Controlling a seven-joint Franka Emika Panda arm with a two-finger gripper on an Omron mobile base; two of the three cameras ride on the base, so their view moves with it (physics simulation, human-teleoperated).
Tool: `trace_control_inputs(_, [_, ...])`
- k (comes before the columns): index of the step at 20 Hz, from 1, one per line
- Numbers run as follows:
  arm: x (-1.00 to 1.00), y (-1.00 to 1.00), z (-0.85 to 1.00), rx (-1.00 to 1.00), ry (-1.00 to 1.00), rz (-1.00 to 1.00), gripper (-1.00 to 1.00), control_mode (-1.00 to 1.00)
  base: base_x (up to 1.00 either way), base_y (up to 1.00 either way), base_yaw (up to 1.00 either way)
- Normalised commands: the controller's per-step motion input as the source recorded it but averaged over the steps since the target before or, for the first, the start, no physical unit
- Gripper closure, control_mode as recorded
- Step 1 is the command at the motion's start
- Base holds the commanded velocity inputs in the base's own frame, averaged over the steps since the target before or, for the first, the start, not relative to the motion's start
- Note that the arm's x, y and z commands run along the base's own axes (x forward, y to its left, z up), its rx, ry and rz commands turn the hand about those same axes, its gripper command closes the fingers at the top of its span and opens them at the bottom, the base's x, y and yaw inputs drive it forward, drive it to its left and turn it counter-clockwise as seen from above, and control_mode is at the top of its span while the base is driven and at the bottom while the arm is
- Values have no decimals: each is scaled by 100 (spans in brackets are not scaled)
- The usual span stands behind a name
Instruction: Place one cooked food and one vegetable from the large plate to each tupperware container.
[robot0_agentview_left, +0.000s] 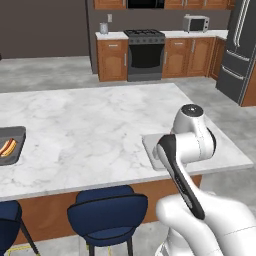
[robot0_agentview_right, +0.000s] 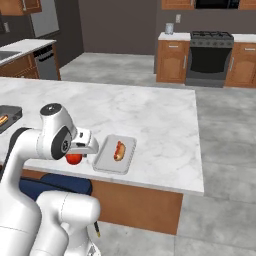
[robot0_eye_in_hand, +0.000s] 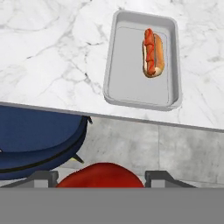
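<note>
Hot dog (robot0_eye_in_hand: 153, 53) lies lengthwise along grey tray (robot0_eye_in_hand: 127, 83), near one side.

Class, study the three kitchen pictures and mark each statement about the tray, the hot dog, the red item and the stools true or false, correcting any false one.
1. A hot dog lies in the grey tray near the counter edge. True.
2. The gripper holds a round red item between its jaws. True.
3. The red item already lies in the tray beside the hot dog. False: it is in the gripper, off the counter's edge above the blue stool.
4. The hot dog fills the tray wall to wall. False: it lies along one side, with bare floor beside it.
5. The marble counter carries the tray. True.
6. The stools are red. False: they are dark blue.
</note>
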Motion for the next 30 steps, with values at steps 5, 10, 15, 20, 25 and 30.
trace_control_inputs(5, [0,0,0,0,0,0,100,100,0,-4,0])
trace_control_inputs(10, [8,-16,0,0,0,0,100,-100,0,-2,0])
trace_control_inputs(15, [43,-20,-1,0,0,0,100,-100,0,0,0])
trace_control_inputs(20, [67,-15,-15,0,10,-5,100,-100,0,0,0])
trace_control_inputs(25, [94,-20,-18,8,26,-13,100,-100,0,0,0])
trace_control_inputs(30, [96,-28,-27,11,22,-11,100,-100,0,0,0])
